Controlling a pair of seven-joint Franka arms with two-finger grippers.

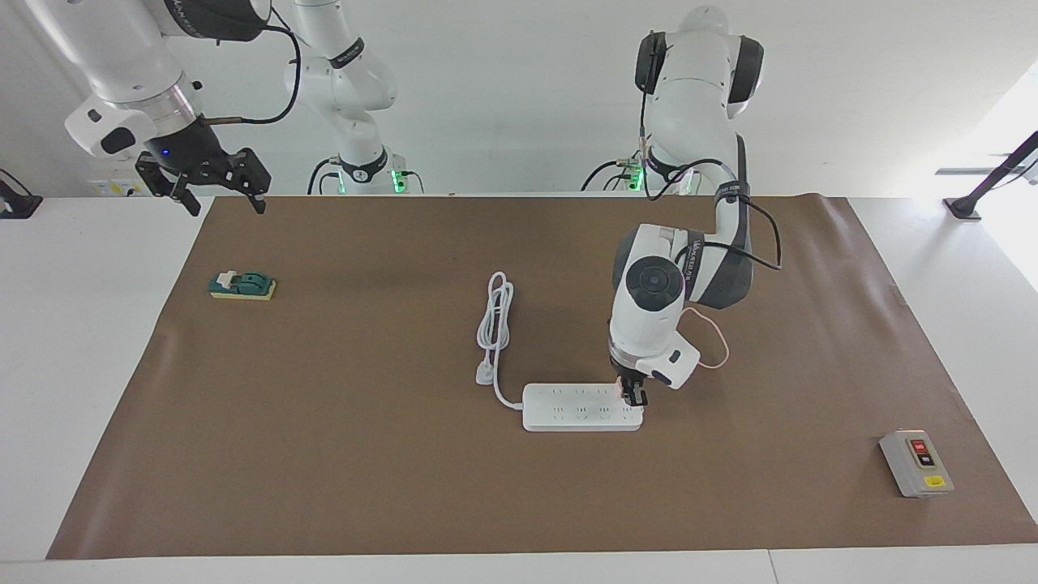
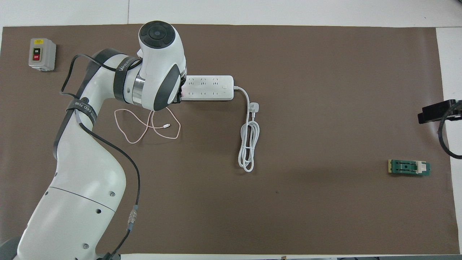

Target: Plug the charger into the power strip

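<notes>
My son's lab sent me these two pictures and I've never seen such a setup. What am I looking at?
Two white robot arms work at a table covered with a brown mat. One picture faces the robots; the other looks down from above their end.

The left gripper is down at one end of the power strip, with something pink, apparently the charger, between its fingers. The charger's thin cable loops on the mat. The right gripper waits, open, above the mat's edge.

Also on the mat: the strip's coiled white cord, a grey switch box and a small green part.
</notes>
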